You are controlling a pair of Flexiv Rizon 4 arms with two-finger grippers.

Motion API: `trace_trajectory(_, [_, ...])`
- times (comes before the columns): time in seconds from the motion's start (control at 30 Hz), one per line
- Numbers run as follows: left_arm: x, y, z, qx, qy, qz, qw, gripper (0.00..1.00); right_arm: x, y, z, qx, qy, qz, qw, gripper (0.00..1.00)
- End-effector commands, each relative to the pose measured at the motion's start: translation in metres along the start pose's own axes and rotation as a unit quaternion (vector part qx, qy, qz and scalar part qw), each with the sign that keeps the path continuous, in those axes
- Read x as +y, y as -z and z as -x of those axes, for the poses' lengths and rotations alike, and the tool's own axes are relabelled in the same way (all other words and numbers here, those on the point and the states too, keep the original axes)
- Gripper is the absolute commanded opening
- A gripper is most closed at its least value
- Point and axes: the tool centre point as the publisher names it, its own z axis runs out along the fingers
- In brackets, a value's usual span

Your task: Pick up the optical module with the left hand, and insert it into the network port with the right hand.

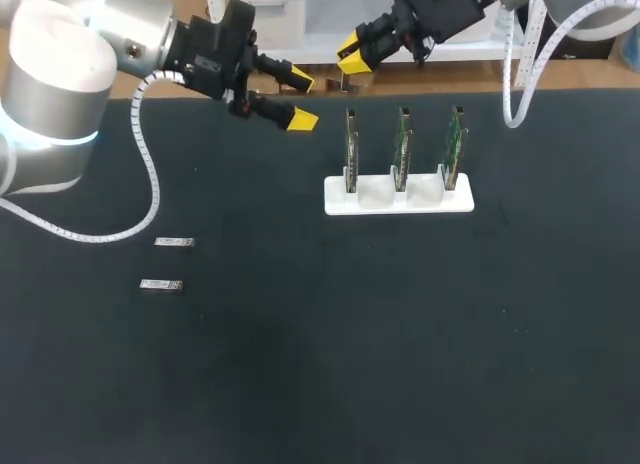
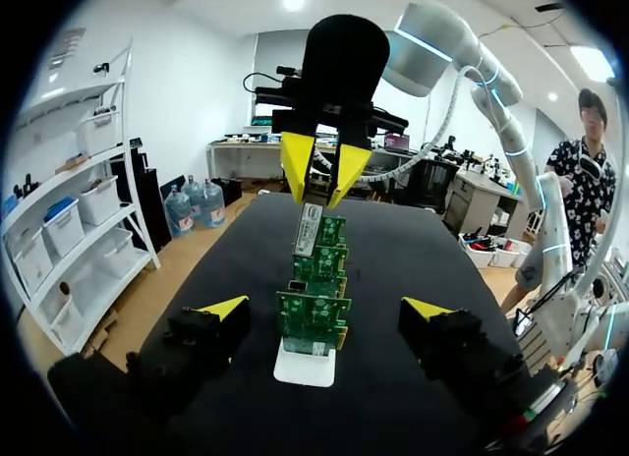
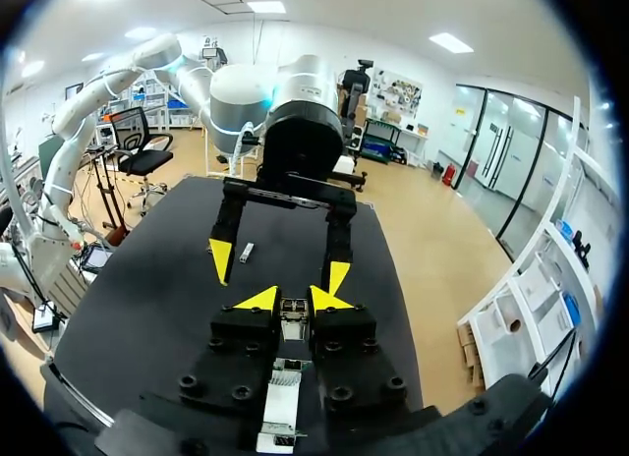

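Clearly, my right gripper was clamped on one optical module, with the yellow tips pressing it from two sides. In the left wrist view this module hung upright under the fingers, over the row of three green circuit boards. Its lower end did not touch a board. The boards stood upright side by side in a white holder on the black table.

My left gripper held nothing. Its fingers were wide apart, and it hovered above the table just beside the holder's left end, pointing along the row of boards.

Two more optical modules lay flat on the table, well apart from the holder on the left side, one near the other. Neither gripper was touching them.
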Motion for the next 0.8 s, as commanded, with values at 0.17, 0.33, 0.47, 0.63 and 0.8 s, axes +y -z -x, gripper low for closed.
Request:
trace_trajectory(0.17, [0.002, -0.006, 0.002, 0.046, 0.007, 0.000, 0.999, 1.00, 0.001, 0.001, -0.001, -0.001, 0.000, -0.003, 1.000, 0.00])
trace_trajectory(0.33, [0.002, -0.012, 0.000, 0.075, 0.009, -0.001, 0.997, 1.00, 0.001, 0.002, -0.001, -0.001, 0.001, -0.004, 1.000, 0.00])
trace_trajectory(0.47, [0.002, -0.015, -0.002, 0.084, 0.006, 0.001, 0.996, 1.00, 0.001, 0.002, -0.001, 0.000, 0.001, -0.004, 1.000, 0.00])
trace_trajectory(0.63, [0.000, -0.017, -0.004, 0.096, -0.004, 0.006, 0.995, 1.00, 0.001, 0.002, -0.001, -0.001, 0.002, -0.003, 1.000, 0.00])
trace_trajectory(0.8, [0.001, -0.014, -0.006, 0.094, -0.009, 0.014, 0.995, 1.00, 0.002, 0.002, 0.001, -0.002, 0.003, -0.003, 1.000, 0.00])
